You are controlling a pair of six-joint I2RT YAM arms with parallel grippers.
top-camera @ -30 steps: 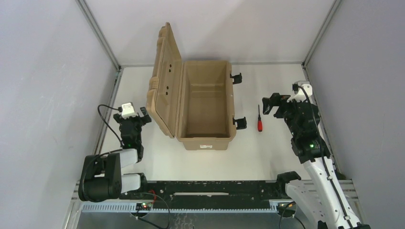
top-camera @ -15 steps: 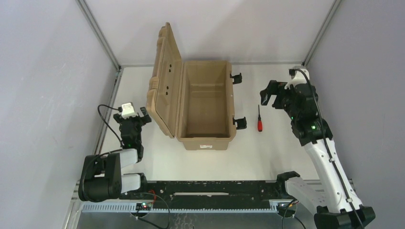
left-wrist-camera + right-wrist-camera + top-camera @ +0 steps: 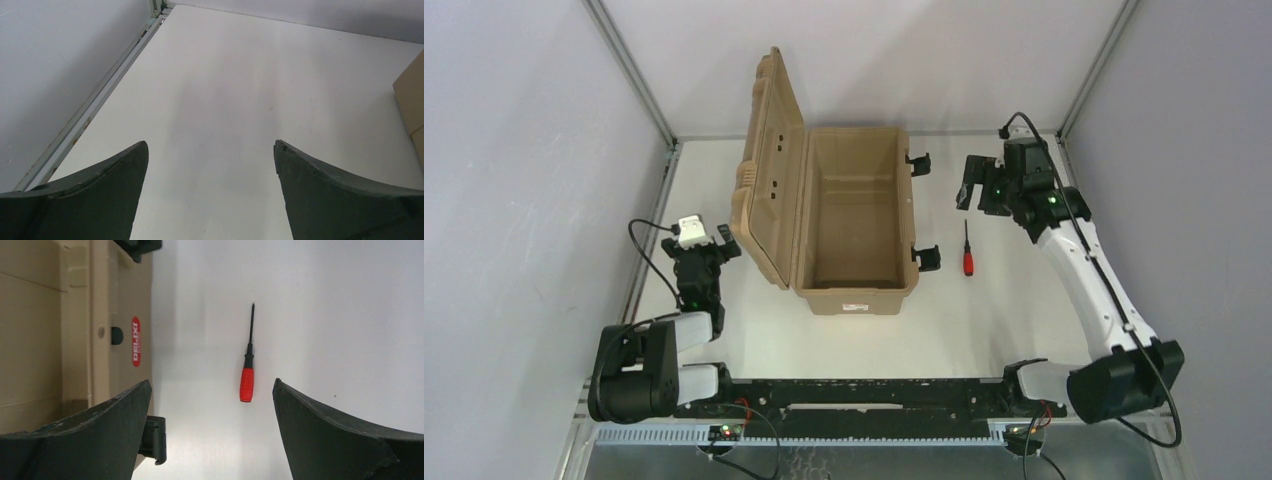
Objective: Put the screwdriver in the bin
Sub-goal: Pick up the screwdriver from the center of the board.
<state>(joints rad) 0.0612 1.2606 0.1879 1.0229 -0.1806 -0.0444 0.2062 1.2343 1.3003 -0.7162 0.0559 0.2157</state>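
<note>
right gripper (image 3: 970,186) moved back past the screwdriver (image 3: 968,256).

White tabletop (image 3: 984,330), matte, plain. Pale grey walls (image 3: 514,150) on three sides. Aluminium posts (image 3: 629,70) run up both back corners. Black rail (image 3: 864,395) along the near edge; slotted metal strip (image 3: 844,432) just below it.

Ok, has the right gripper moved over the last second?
Yes. The right gripper has shifted toward the back wall and slightly toward the bin, now past the tip of the screwdriver, which lies unmoved.
</note>
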